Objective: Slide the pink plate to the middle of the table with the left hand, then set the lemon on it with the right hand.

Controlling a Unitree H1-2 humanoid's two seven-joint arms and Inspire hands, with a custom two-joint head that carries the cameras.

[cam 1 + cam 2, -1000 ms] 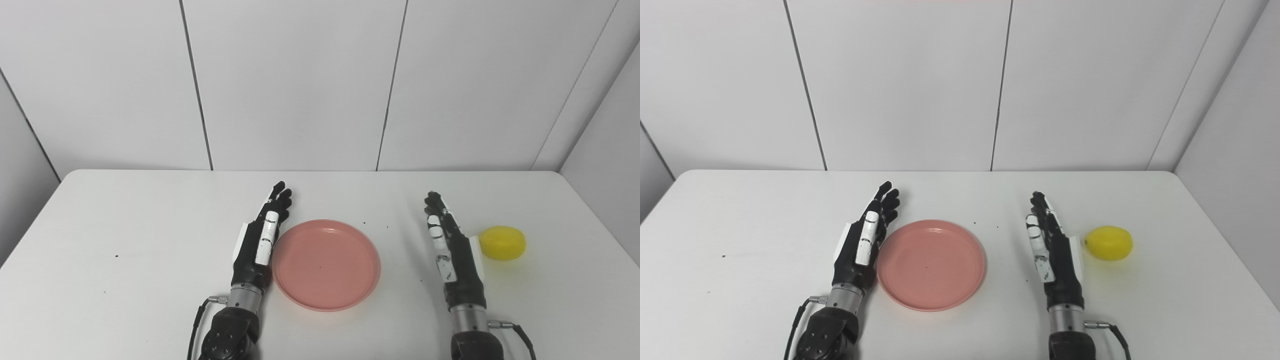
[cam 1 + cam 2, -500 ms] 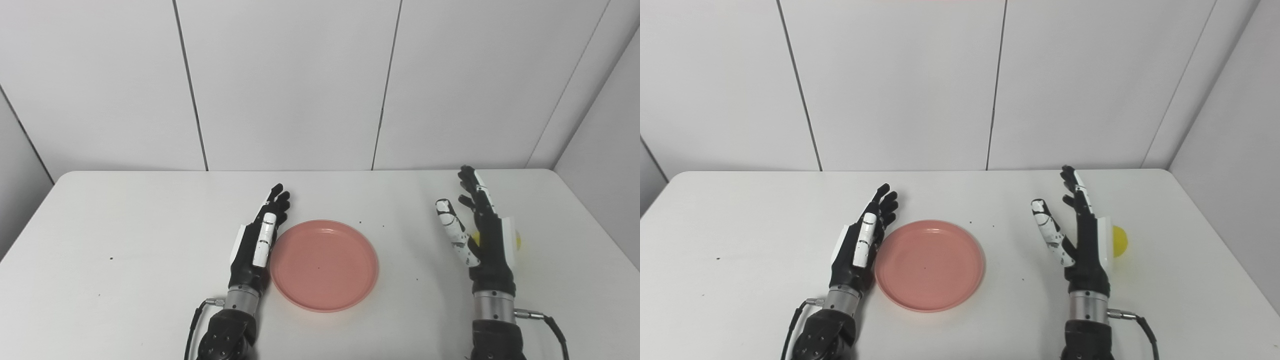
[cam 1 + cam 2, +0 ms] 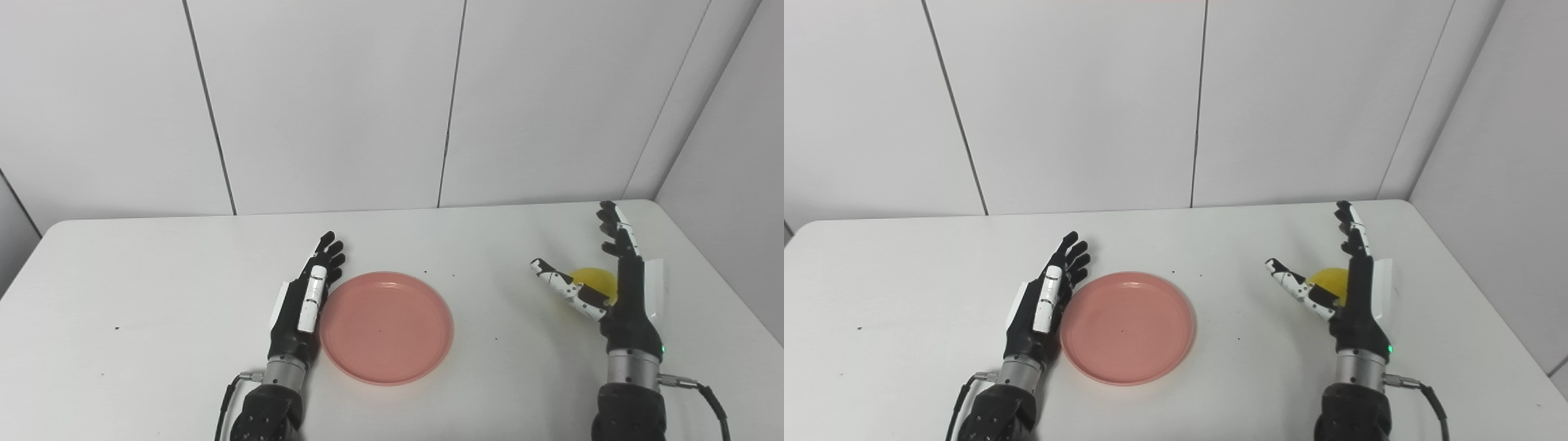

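Pink plate (image 3: 386, 327) lies near the middle of the white tabletop (image 3: 153, 306) in the left eye view; the left hand (image 3: 304, 303) rests edge-on against its left rim, fingers straight and holding nothing, apparently placed to push it. In the right eye view, the right hand (image 3: 1350, 291) stands open, thumb spread wide, cupped around the yellow lemon (image 3: 1327, 280) at the right, seemingly ready to grasp it; the lemon is not yet gripped.

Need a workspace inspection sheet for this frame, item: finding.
Surface: white table, a few dark specks.
Job's things: pink plate flat near the middle, nothing on it; lemon on the table at right, partly hidden.
Clutter: nothing seen.
Robot hands: left robot hand open, beside the plate's left rim; right robot hand open, at the lemon, not closed on it.
Cables: one at each wrist.
Surroundings: white wall panels.
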